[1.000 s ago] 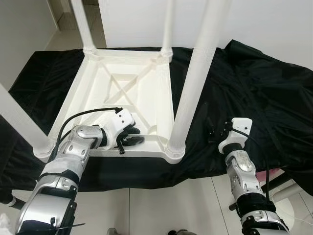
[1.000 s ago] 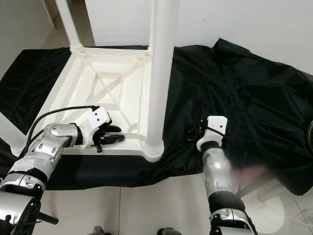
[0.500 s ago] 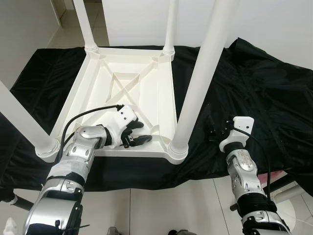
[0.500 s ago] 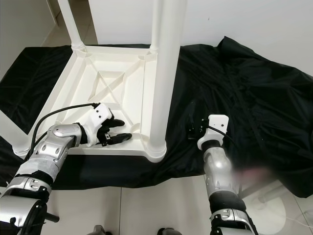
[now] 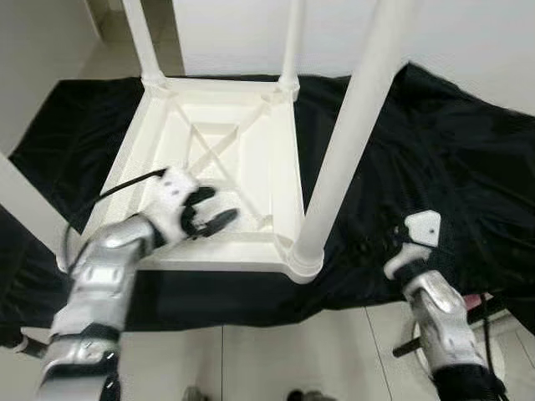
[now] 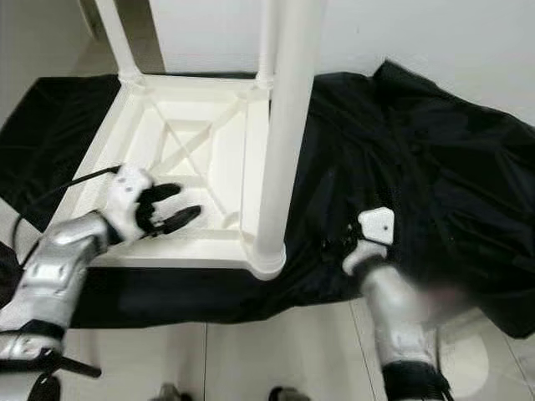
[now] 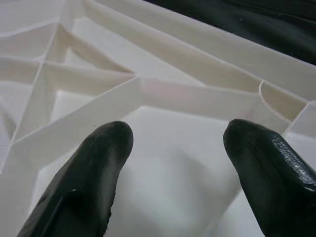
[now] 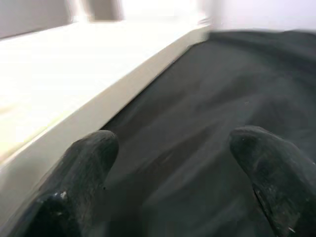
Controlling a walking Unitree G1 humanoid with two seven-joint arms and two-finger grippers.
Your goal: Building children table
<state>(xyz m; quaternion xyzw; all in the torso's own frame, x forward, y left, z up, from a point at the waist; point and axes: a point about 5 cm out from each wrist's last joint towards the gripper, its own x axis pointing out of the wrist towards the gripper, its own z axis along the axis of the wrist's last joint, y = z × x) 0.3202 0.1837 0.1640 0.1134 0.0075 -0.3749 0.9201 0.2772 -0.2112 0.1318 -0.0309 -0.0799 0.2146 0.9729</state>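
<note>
The white children's table (image 5: 282, 171) lies upside down on a black cloth (image 5: 443, 142), its legs pointing up. The near right leg (image 5: 347, 142) stands tall in its corner socket. My left gripper (image 5: 217, 207) hovers open just above the ribbed underside, close to the front rim. In the left wrist view its two black fingers (image 7: 94, 173) are spread with only white ribs between them. My right gripper (image 8: 173, 168) is open and low over the cloth, to the right of the table's side rim (image 8: 89, 118), holding nothing.
Two far legs (image 5: 138, 38) (image 5: 291, 42) rise at the back corners, and the near left leg (image 5: 25, 200) leans out at the left edge. The cloth's front edge drops to pale floor tiles (image 5: 292, 351). A white wall runs behind.
My left gripper has lifted off the front rim and moved a little up and left, staying open. My right arm has drawn back slightly toward me.
</note>
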